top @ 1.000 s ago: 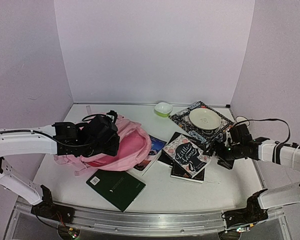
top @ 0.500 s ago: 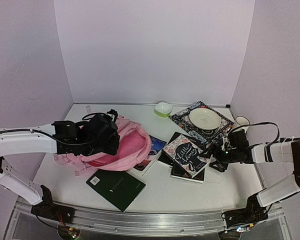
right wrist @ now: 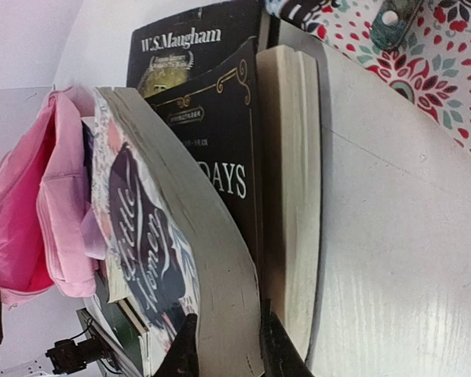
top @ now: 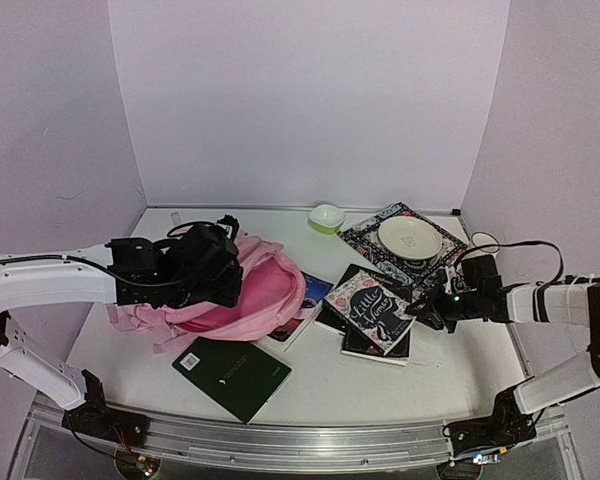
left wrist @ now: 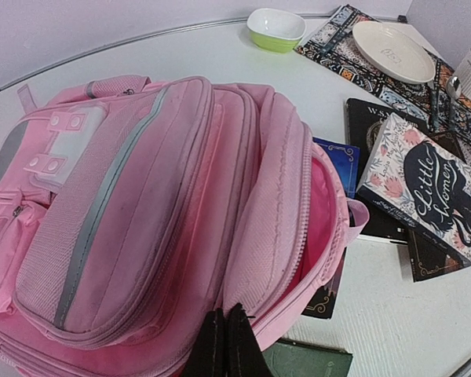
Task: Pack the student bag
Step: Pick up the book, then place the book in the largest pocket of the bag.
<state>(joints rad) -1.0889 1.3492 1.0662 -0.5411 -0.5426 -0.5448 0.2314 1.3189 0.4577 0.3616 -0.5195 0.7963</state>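
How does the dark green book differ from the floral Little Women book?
The plain dark green book lies flat on the table, untouched; the floral Little Women book rests atop black books, its page edge between the fingers of the right gripper. Both are closed, covers up.

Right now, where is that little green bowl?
In the overhead view the green bowl sits at the far edge of the table, just left of the patterned mat that carries the cream plate.

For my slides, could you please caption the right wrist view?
Right gripper clamps the edge of the floral book, which lies on black books, bag beyond.
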